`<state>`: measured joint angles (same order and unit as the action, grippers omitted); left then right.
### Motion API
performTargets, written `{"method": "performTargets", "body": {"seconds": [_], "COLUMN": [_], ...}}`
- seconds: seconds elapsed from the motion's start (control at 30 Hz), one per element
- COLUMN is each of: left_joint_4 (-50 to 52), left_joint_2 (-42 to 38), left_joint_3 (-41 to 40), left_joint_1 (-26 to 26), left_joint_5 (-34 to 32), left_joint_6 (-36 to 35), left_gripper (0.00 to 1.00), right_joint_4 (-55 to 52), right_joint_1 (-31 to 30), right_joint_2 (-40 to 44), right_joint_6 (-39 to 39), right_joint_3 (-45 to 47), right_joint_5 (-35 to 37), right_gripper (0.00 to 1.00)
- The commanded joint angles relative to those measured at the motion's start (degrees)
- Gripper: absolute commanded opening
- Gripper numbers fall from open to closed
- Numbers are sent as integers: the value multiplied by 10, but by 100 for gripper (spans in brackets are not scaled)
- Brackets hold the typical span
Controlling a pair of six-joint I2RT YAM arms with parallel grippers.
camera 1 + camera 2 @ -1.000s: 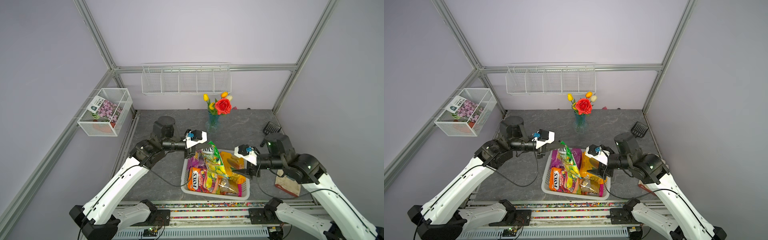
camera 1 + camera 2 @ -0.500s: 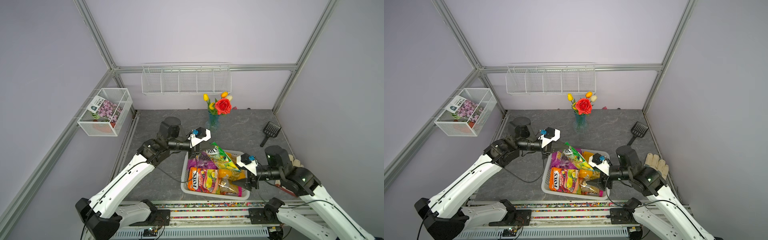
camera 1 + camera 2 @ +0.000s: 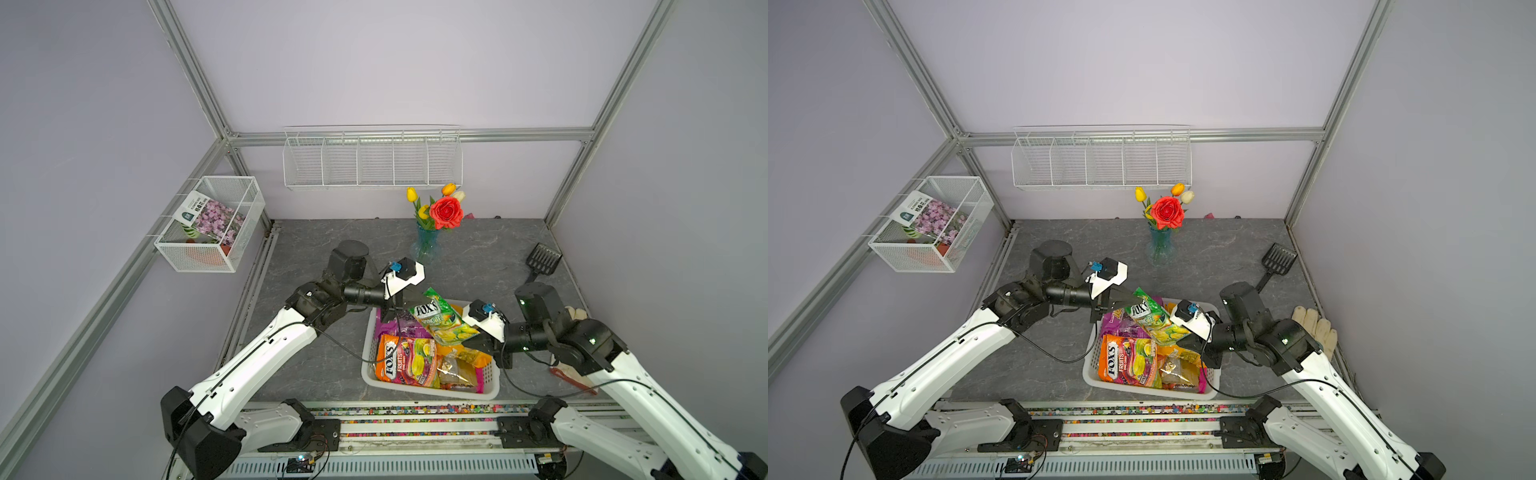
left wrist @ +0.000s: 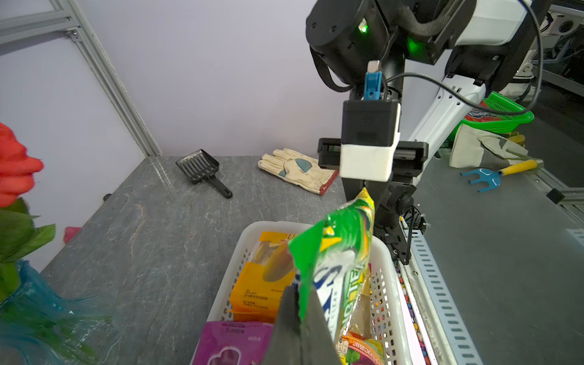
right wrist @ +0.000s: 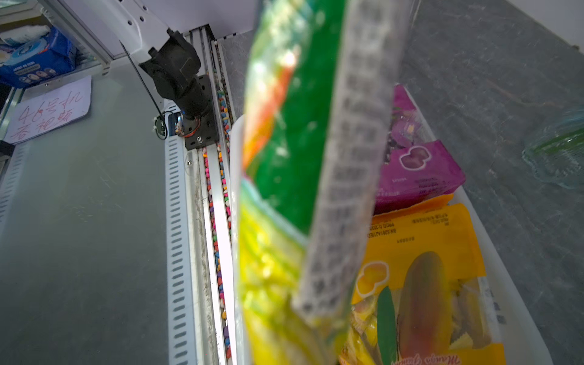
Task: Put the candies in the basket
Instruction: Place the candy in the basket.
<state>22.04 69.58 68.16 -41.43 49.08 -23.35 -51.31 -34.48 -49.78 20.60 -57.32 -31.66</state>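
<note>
Fingers (image 4: 294,328) clamped on green bag (image 4: 335,262)

"FOX'S" on green bag (image 3: 440,322), orange bag (image 3: 405,361).

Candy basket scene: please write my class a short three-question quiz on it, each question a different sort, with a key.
1. True or false: the green FOX'S bag lies flat on the table.
2. Which grippers grip it? A) left only B) right only C) both
3. What stands behind the basket?

Key:
1. False; it is held above the basket.
2. C; the left gripper and right gripper pinch opposite ends.
3. The vase of flowers.
</note>
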Motion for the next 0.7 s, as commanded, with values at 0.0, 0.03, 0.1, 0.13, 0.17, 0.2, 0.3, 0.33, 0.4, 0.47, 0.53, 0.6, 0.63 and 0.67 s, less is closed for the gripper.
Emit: {"method": "performTargets", "body": {"seconds": [0.0, 0.03, 0.1, 0.13, 0.17, 0.2, 0.3, 0.33, 0.4, 0.47, 0.53, 0.6, 0.63, 0.67], "left_joint_4": [-24, -22, -18, -16, -15, -15, -22, -27, -49, -65, -74, -82, -81, -74], "left_joint_2": [3, 5, 12, 15, 21, 26, 42, 46, 50, 49, 46, 47, 49, 53], "left_joint_3": [-23, -28, -35, -36, -38, -40, -46, -50, -65, -82, -100, -116, -117, -115], "left_joint_1": [-19, -24, -35, -40, -45, -49, -62, -67, -75, -86, -97, -102, -103, -103], "left_joint_5": [26, 26, 29, 29, 32, 34, 37, 38, 49, 54, 60, 56, 55, 55], "left_joint_6": [8, 6, 1, 0, 0, 2, 11, 17, 35, 41, 32, 29, 27, 24], "left_gripper": [0, 0, 0, 0, 0, 0, 0, 0, 0, 22, 41, 51, 53, 53], "right_joint_4": [-99, -126, -177, -193, -208, -217, -236, -243, -260, -290, -325, -342, -346, -347], "right_joint_1": [1, 1, 1, 1, 1, 2, 1, 2, 1, 1, 1, -11, -15, -17], "right_joint_2": [-19, -23, -29, -26, -23, -19, -7, -4, 2, 2, -6, -8, -11, -14], "right_joint_6": [54, 64, 85, 89, 93, 94, 101, 100, 106, 128, 159, 172, 174, 176], "right_joint_3": [-40, -49, -66, -71, -74, -75, -85, -88, -94, -98, -99, -92, -89, -85], "right_joint_5": [1, -1, 3, 8, 13, 20, 33, 36, 49, 80, 115, 140, 138, 130], "right_gripper": [0, 0, 0, 0, 0, 0, 0, 0, 0, 0, 0, 0, 0, 0]}}
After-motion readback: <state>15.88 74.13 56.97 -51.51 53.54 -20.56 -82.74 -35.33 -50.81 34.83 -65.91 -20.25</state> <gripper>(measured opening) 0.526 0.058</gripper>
